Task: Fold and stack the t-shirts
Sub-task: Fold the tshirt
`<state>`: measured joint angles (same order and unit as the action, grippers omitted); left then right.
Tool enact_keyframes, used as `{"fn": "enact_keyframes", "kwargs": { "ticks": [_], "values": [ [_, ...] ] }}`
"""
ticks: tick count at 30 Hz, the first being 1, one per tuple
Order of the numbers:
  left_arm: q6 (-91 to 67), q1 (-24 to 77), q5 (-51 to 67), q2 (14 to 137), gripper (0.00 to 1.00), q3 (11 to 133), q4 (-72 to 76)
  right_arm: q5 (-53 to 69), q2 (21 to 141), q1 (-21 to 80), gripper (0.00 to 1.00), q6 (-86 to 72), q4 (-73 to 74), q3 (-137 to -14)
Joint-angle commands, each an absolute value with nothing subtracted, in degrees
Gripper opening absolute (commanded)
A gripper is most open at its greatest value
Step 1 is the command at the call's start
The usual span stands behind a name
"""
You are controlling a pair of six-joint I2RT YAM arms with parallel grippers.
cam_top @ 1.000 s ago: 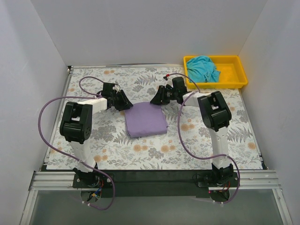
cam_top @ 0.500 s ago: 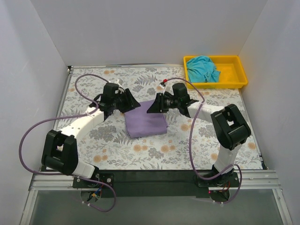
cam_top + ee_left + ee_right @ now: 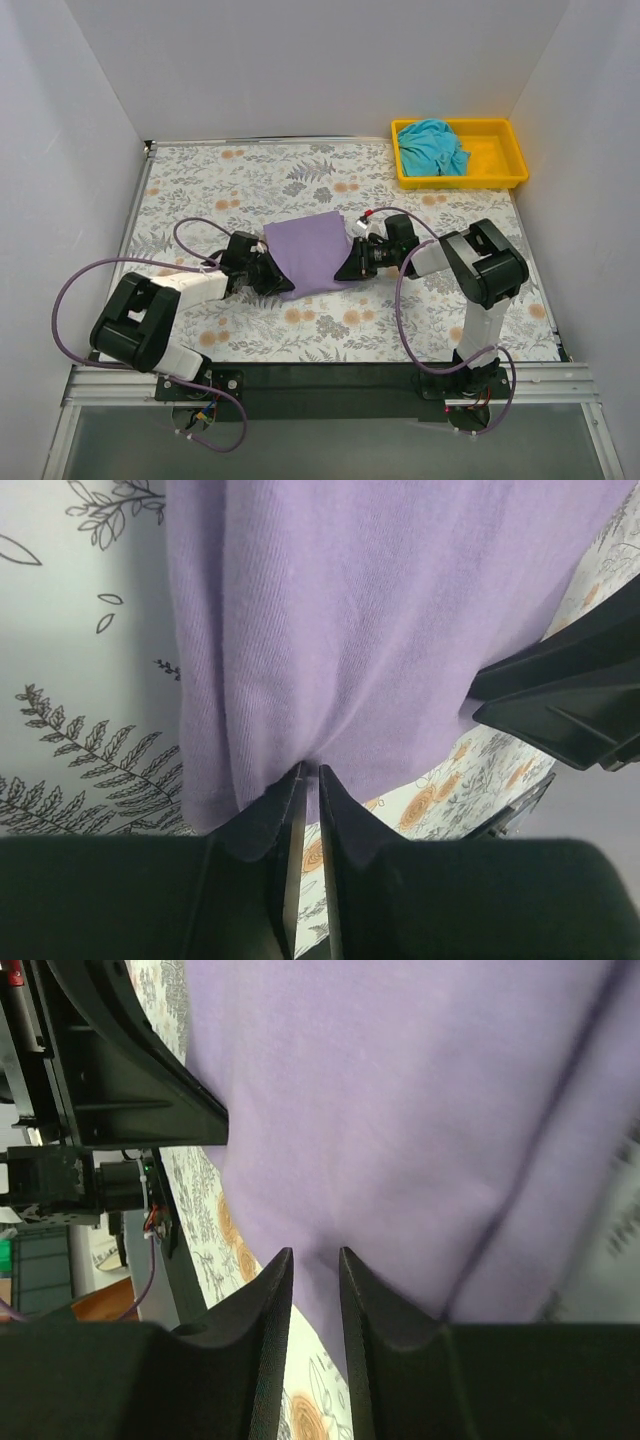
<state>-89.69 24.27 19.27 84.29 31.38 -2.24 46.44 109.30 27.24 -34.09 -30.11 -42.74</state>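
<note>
The lavender t-shirt lies folded in the middle of the table. My left gripper sits low at its near left corner. In the left wrist view this gripper is slightly open at the shirt's edge, with no cloth pinched between the tips. My right gripper is at the near right corner. In the right wrist view its fingers stand narrowly apart with a pucker of purple cloth between them. The teal t-shirt is crumpled in the yellow tray.
The yellow tray stands at the far right corner of the floral tablecloth. White walls close in the table on three sides. Purple cables loop beside both arms.
Both arms have swung from the shirt's far corners to its near corners. Both grippers have closed in on the cloth.
</note>
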Motion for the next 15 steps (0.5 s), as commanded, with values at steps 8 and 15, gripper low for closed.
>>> {"fn": "enact_keyframes", "kwargs": {
  "ticks": [8, 15],
  "values": [
    [-88.68, 24.17, 9.14, 73.05, 0.26, 33.22, -16.77, 45.53, 98.45, 27.23, 0.28, -34.27, -29.35, -41.48],
    [-89.3, 24.17, 4.4, 67.59, 0.28, 37.26, -23.64, 44.03, 98.96, 37.61, 0.28, -37.88, -29.79, -50.88]
  ]
}}
